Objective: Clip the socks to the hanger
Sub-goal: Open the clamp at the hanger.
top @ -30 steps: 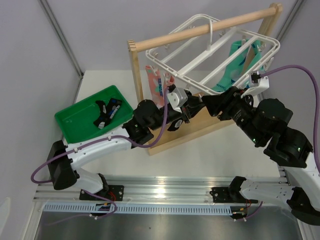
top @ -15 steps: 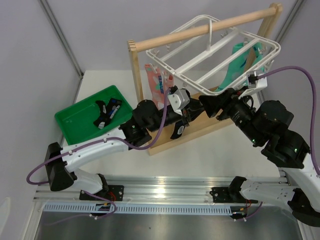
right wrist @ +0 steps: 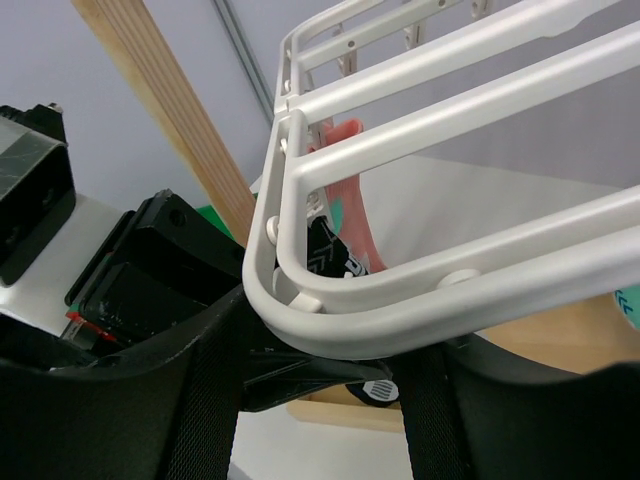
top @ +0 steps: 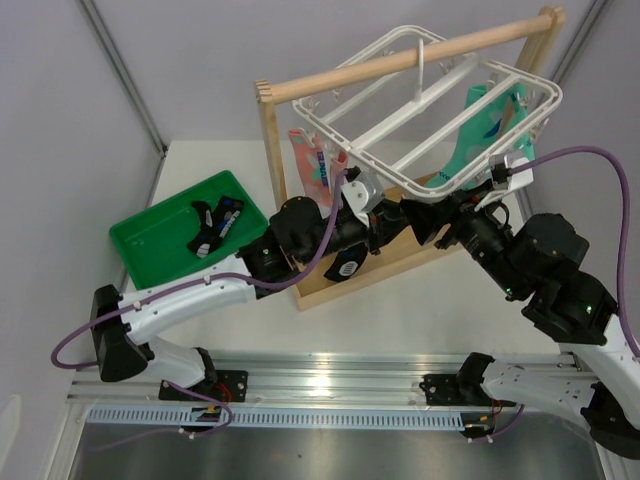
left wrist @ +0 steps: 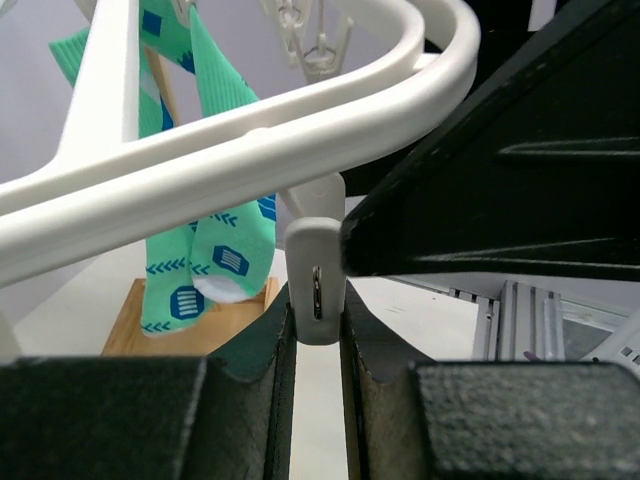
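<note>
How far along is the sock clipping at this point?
Done: salmon-pink and teal socks hang from the hanger. In hand: the left tool pinches a clip on the near rim with no sock in it, and the right tool straddles the frame's corner. Left: the black socks lie in the green tray; neither tool holds a sock.

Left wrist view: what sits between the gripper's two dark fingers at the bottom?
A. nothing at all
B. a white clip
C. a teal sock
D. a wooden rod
B: a white clip dangling from the hanger sits right between the fingers of the left gripper, while the teal socks hang farther back.
</note>
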`<state>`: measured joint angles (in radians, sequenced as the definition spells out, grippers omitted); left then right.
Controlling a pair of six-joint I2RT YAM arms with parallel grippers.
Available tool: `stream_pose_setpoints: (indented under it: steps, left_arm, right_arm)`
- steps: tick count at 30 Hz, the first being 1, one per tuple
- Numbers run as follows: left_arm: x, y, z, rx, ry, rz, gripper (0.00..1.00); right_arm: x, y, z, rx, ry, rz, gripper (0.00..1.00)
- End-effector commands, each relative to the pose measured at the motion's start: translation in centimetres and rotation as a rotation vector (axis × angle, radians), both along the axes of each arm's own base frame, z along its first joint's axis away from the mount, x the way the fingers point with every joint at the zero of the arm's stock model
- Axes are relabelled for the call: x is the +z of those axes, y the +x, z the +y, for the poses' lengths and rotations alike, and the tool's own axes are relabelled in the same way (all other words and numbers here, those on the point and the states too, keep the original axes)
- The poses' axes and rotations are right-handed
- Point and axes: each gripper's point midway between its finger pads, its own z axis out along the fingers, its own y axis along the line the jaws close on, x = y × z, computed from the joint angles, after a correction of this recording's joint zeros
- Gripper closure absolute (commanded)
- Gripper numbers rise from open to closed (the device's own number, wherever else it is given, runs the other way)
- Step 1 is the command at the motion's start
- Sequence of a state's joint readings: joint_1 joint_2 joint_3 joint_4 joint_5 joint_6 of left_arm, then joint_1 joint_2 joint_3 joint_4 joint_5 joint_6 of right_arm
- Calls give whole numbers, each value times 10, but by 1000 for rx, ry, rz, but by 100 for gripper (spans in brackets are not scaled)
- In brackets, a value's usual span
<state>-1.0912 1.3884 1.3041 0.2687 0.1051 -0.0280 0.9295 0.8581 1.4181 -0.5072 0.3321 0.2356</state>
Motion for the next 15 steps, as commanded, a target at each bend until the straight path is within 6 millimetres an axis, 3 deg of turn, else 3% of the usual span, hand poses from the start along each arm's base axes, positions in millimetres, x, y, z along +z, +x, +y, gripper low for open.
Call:
stream_pose_setpoints:
  steps: [1,15]
  left_arm:
    - [1,-4,-6,-2,-6,69,99]
    - [-6,-8,-12,1,0,122,99]
  right_arm:
    - [24,-3,-3,2,46,-80,41]
    - [15,4,6,-2,21,-58,43]
